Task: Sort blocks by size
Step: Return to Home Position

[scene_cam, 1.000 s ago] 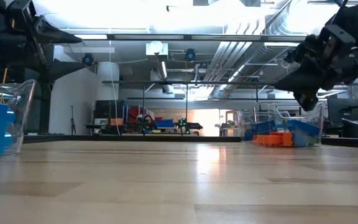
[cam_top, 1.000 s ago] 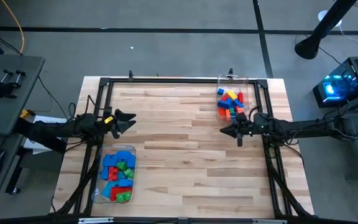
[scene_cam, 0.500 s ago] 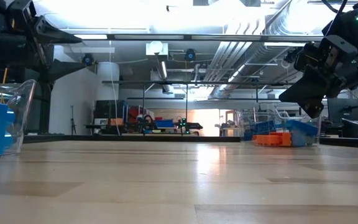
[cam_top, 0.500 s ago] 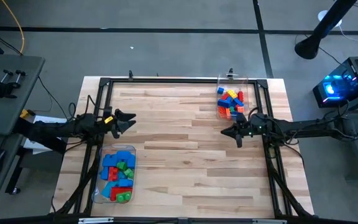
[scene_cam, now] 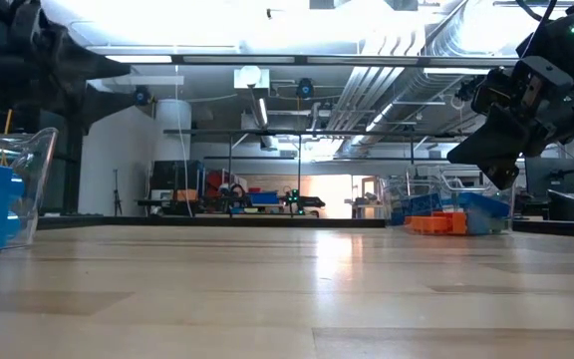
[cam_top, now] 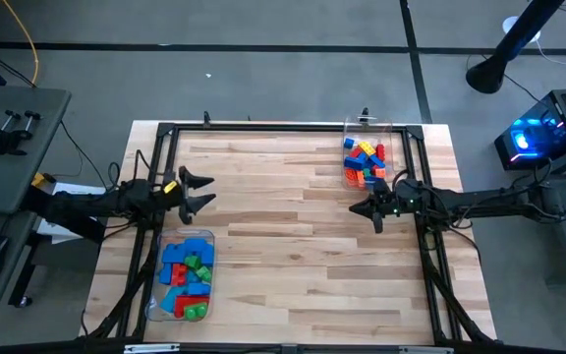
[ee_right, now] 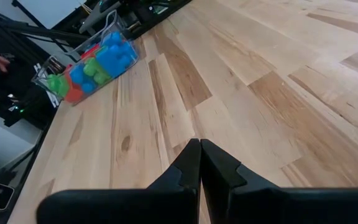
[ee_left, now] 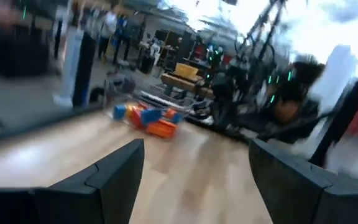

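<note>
Blocks fill two clear tubs. Larger blue, red and green blocks (cam_top: 186, 273) lie in the tub at the table's near left; smaller mixed blocks (cam_top: 364, 163) lie in the tub at the far right. My left gripper (cam_top: 200, 190) hangs open above the table's left side, pointing level toward the right, just beyond the near-left tub. My right gripper (cam_top: 355, 207) is shut and empty above the right side, just nearer than the far-right tub and tipped slightly down. In the right wrist view its fingers (ee_right: 201, 167) meet over bare wood.
A black frame (cam_top: 263, 127) runs round the wooden table (cam_top: 283, 246), whose middle lies between the two grippers. The left wrist view shows the far-right tub's blocks (ee_left: 146, 117) and the right arm (ee_left: 278, 102) beyond. A workshop room lies behind the table.
My left gripper has rolled about its own pointing line while staying in place; its two fingers now show spread apart in the high view. My right gripper has tipped a little at the wrist and stays shut. No block has moved.
</note>
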Robot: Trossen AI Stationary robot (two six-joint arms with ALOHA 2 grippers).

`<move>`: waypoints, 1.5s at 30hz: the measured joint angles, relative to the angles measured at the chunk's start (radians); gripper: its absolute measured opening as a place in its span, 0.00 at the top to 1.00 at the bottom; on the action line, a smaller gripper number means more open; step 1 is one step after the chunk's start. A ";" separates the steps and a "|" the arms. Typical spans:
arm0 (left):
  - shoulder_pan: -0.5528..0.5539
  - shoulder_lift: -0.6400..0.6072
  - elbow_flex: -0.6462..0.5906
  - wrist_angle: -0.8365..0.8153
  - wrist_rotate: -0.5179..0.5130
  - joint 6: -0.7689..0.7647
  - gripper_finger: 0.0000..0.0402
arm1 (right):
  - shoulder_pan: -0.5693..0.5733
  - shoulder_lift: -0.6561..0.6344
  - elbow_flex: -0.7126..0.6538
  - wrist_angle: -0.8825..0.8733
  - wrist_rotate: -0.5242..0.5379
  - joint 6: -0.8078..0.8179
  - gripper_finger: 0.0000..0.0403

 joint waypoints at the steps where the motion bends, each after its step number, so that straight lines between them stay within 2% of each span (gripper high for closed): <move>1: 0.000 0.000 0.000 0.006 0.009 0.077 0.32 | 0.000 0.000 0.000 0.000 0.000 -0.001 0.99; 4: 0.000 0.000 0.000 0.032 0.068 0.255 0.32 | 0.000 0.000 0.000 0.000 0.000 0.002 0.99; 7: 0.000 0.000 0.000 0.030 0.187 0.389 0.32 | 0.000 0.000 0.000 0.000 0.000 -0.002 0.99; 11: 0.000 0.000 0.000 -0.029 0.291 0.458 0.32 | 0.000 0.000 0.000 0.000 0.000 0.001 0.99; 27: 0.001 0.000 0.000 -0.044 0.289 0.388 0.32 | 0.000 0.000 0.000 -0.003 0.000 0.002 0.99; 45: 0.001 0.006 0.000 -0.045 0.289 0.389 0.32 | 0.000 0.000 0.000 -0.009 0.000 0.002 0.99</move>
